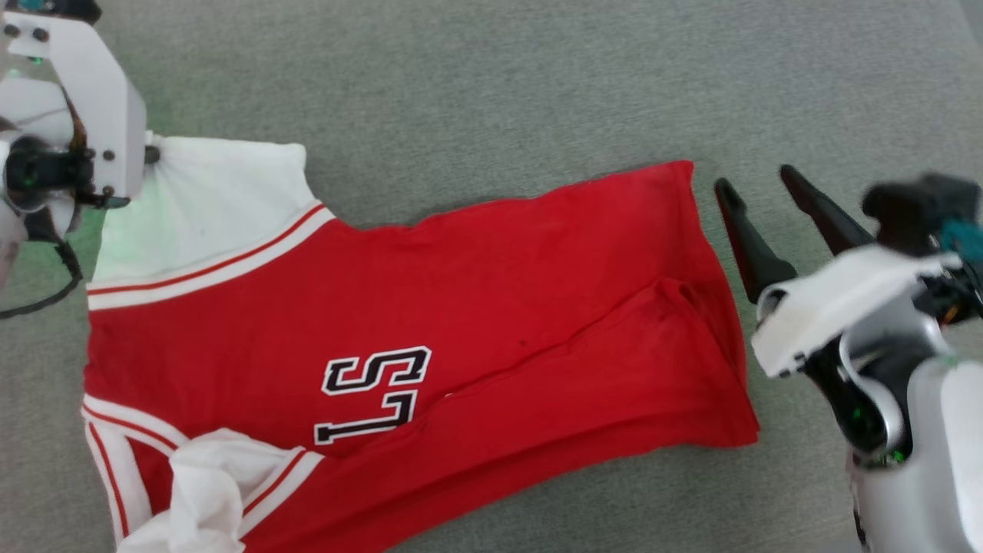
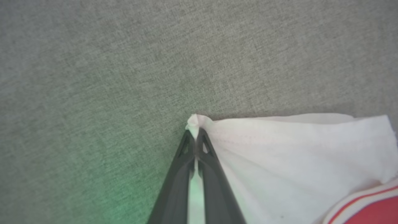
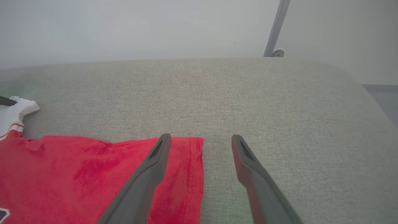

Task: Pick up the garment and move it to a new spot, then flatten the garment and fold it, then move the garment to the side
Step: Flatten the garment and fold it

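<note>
L hand [image 2: 195, 134]: shut, pinching tip of white sleeve [image 2: 295, 155], likely to draw it out flat | R hand [image 1: 754, 178]: wide open, empty, just beside red hem [image 3: 196, 161], apparently poised for that corner | garment [image 1: 499, 307]: lying sideways on grey fabric surface [image 1: 537, 77], lower half creased, other sleeve [image 1: 207, 484] bunched | step, judged: flattening

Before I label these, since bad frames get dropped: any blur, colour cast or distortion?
Head view: the wrist behind the right pincer is motion-blurred; green glow tints the garment at its sleeve. Left wrist view: green cast on the grey surface beside the left pincer. Right wrist view: even light, surface edge bowed.
</note>
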{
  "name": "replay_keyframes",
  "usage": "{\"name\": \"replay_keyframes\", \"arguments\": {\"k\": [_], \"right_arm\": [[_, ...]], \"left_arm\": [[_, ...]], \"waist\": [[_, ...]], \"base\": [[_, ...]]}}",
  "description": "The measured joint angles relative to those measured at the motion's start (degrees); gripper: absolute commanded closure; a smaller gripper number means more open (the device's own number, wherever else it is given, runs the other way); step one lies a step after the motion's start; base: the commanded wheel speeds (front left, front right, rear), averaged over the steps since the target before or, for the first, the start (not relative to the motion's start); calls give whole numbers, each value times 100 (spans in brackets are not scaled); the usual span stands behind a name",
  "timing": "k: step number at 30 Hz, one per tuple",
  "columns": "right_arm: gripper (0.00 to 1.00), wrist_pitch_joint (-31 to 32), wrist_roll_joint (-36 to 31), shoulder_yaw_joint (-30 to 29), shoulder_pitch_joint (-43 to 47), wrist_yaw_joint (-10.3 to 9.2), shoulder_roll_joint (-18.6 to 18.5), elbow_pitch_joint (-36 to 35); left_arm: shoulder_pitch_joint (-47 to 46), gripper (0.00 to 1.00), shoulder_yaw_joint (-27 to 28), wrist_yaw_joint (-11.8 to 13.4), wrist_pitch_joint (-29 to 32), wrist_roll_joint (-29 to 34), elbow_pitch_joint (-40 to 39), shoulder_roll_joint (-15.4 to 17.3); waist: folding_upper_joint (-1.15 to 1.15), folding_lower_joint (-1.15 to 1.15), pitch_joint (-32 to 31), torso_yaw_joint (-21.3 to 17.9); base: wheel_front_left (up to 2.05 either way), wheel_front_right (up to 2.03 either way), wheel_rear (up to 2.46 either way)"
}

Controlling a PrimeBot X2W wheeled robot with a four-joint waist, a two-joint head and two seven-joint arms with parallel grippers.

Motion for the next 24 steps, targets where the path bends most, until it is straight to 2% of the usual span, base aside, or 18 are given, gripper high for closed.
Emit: {"name": "replay_keyframes", "arguments": {"k": [10,16,21,22,23,24], "right_arm": [[0,1848,99,-26,-1155,0,-194,1165],[0,2465,520,8,-1672,0,-180,2147],[0,2721,704,191,-2120,-1,-285,2724],[31,2797,727,240,-2191,-1,-320,2825],[100,2837,767,286,-2264,-1,-350,2928],[100,2862,791,320,-2321,-1,-381,3026]], "left_arm": [[-170,100,-1,-63,-52,3,46,-302],[-257,100,-7,-99,-104,7,75,-432],[-280,100,-9,-126,-212,5,132,-515],[-280,100,-11,-134,-231,4,149,-536],[-280,100,-19,-142,-264,5,159,-547],[-275,100,-25,-154,-305,5,165,-557]], "waist": [[0,0,95,286],[0,0,153,468],[0,0,178,562],[0,0,176,573],[0,0,172,582],[0,0,166,589]], "base": [[0,0,0],[0,0,0],[0,0,0],[0,0,0],[0,0,0],[0,0,0]]}}
